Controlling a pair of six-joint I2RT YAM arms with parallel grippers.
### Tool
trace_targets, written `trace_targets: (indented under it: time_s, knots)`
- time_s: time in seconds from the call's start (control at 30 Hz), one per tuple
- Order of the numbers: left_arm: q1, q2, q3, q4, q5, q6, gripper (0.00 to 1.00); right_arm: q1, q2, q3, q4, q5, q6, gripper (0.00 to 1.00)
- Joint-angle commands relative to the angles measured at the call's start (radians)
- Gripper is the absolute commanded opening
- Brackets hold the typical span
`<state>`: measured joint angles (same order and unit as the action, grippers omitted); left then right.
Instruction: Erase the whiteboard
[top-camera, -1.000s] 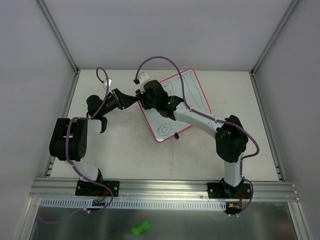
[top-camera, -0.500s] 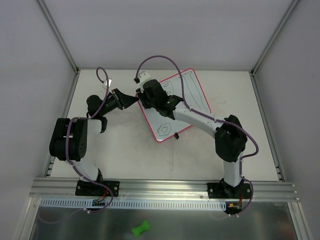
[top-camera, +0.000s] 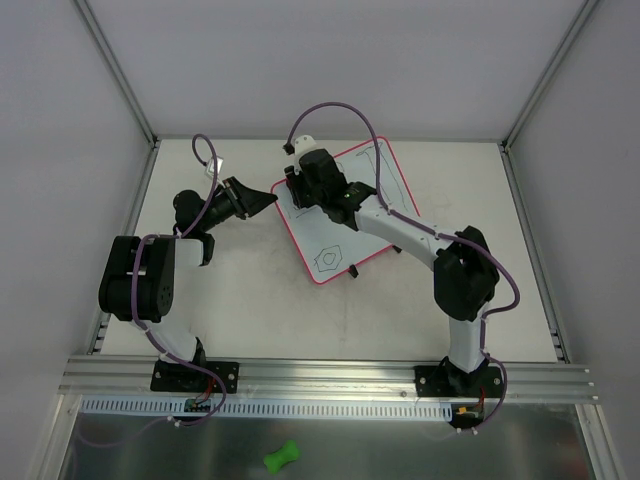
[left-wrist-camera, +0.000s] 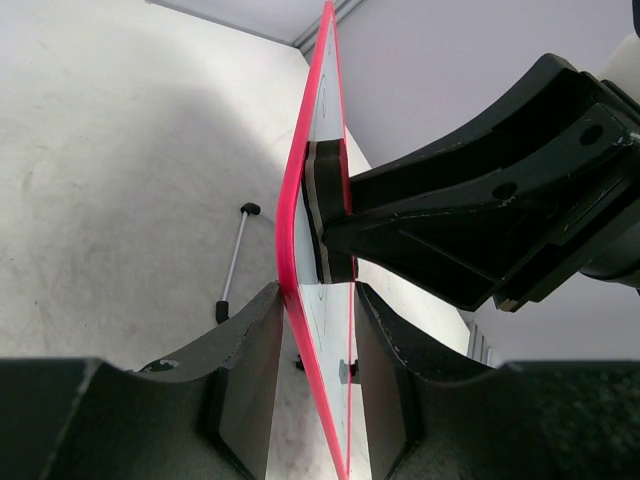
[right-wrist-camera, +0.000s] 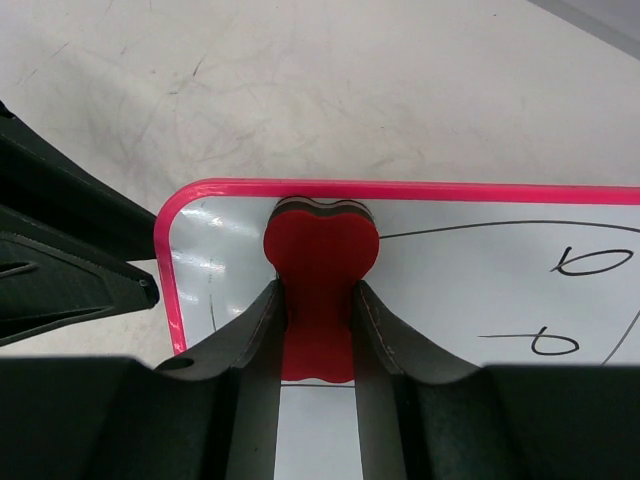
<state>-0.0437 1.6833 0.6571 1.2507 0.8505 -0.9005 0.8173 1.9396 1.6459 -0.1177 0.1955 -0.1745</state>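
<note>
Only our wrist views show the grips: right gripper (right-wrist-camera: 316, 300) clamps a red bone-shaped eraser (right-wrist-camera: 320, 240) onto the pink-framed white whiteboard (right-wrist-camera: 450, 290), while our outstretched left gripper (left-wrist-camera: 318, 300) pinches its edge.

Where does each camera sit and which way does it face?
Top external: above and behind the bases, facing down at the table; both arms show.
Left wrist: looks along the left claw, clamped on the whiteboard's edge.
Right wrist: looks down past the right claw and eraser onto the whiteboard.
Shared: both wrist views show the whiteboard's pink corner.
</note>
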Motion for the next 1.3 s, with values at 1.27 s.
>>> trace_targets:
  time_s: [1.27]
  knots:
    - [0.002, -0.048, -0.011, 0.096, 0.032, 0.015, 0.34, -0.004, -0.114, -0.192, 0.021, 0.193, 0.055, 0.00]
